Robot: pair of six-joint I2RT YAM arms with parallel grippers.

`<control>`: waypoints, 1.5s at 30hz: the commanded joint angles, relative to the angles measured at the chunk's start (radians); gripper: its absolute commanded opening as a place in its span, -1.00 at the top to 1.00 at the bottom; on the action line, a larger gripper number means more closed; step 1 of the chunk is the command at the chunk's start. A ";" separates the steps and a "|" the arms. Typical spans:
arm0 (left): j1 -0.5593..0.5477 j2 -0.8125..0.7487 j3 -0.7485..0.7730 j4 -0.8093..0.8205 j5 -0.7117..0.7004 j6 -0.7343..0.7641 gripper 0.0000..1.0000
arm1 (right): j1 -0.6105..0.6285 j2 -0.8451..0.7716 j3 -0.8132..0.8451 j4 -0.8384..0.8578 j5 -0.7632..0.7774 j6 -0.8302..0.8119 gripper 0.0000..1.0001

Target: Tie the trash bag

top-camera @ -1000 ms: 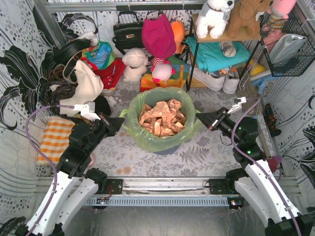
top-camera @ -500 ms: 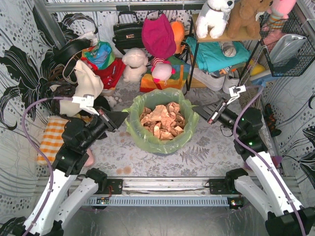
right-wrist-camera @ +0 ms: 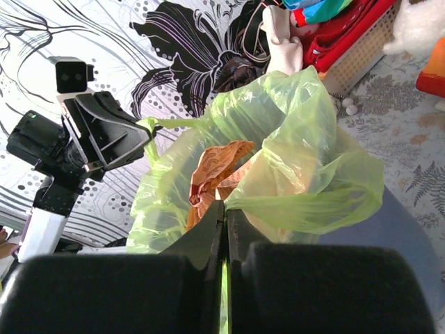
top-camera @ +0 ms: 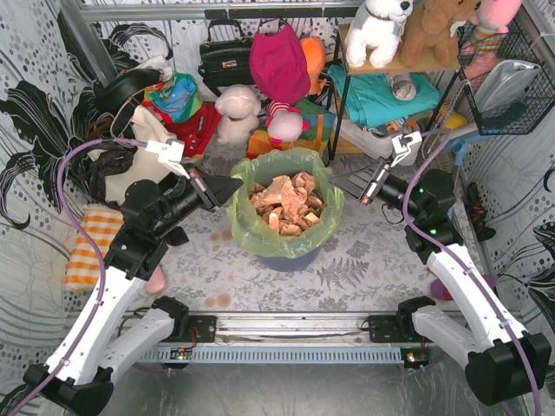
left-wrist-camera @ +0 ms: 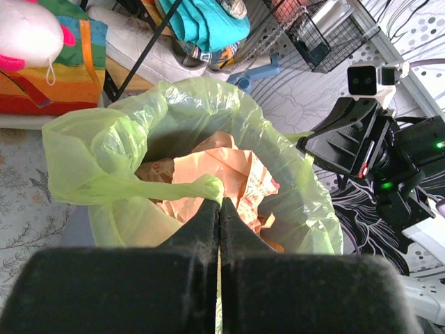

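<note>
The light-green trash bag (top-camera: 264,232) stands in the middle of the table, holding crumpled brown paper (top-camera: 284,201), with the blue-grey bin (top-camera: 288,261) showing under it. My left gripper (top-camera: 239,185) is shut on the bag's left rim, and in the left wrist view the gripper (left-wrist-camera: 220,202) pinches a twisted green tab (left-wrist-camera: 201,186). My right gripper (top-camera: 336,183) is shut on the right rim, and in the right wrist view the gripper (right-wrist-camera: 224,205) pinches a stretched green fold (right-wrist-camera: 299,202). Both rims are lifted above the bin.
Behind the bag lie plush toys (top-camera: 237,113), a black handbag (top-camera: 224,57), a magenta bag (top-camera: 279,62) and a rainbow bag (top-camera: 308,134). A metal shelf (top-camera: 395,69) with clothes and shoes stands at back right. An orange checked cloth (top-camera: 95,243) lies at left.
Both grippers have risen and moved toward the back, pulling the bag's rims up and inward. The bag mouth has grown narrower and taller.
</note>
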State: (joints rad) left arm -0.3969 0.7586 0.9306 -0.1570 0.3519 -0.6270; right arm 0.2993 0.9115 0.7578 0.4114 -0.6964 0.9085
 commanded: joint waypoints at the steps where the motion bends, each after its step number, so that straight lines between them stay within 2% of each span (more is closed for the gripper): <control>1: 0.004 -0.008 0.017 0.074 0.044 0.028 1.00 | -0.002 -0.026 0.043 0.003 0.004 -0.019 1.00; 10: 0.005 -0.128 -0.134 -0.084 -0.046 0.050 1.00 | -0.002 -0.157 -0.030 -0.465 0.315 -0.129 1.00; 14: 0.005 -0.168 -0.183 -0.122 -0.068 0.045 1.00 | -0.001 -0.198 -0.029 -0.569 0.409 -0.136 1.00; 19: 0.005 -0.204 -0.213 -0.186 -0.087 0.054 1.00 | -0.002 -0.217 -0.036 -0.621 0.406 -0.136 1.00; 25: 0.004 -0.203 -0.146 -0.265 0.008 0.091 1.00 | -0.002 -0.242 -0.006 -0.621 0.331 -0.144 1.00; 33: 0.005 -0.098 0.067 -0.420 0.123 0.188 1.00 | -0.002 -0.235 0.088 -0.545 0.239 -0.143 1.00; 41: 0.005 0.002 0.163 -0.139 0.235 0.033 1.00 | -0.002 -0.114 0.180 -0.241 0.127 -0.033 1.00; 45: 0.005 0.057 0.207 -0.074 0.242 -0.006 1.00 | -0.001 -0.047 0.219 -0.133 0.071 0.017 1.00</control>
State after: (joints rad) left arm -0.3969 0.7887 1.0660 -0.4198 0.5472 -0.5720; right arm 0.2996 0.8318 0.9092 0.0460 -0.5446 0.8536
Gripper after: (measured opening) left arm 0.008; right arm 0.004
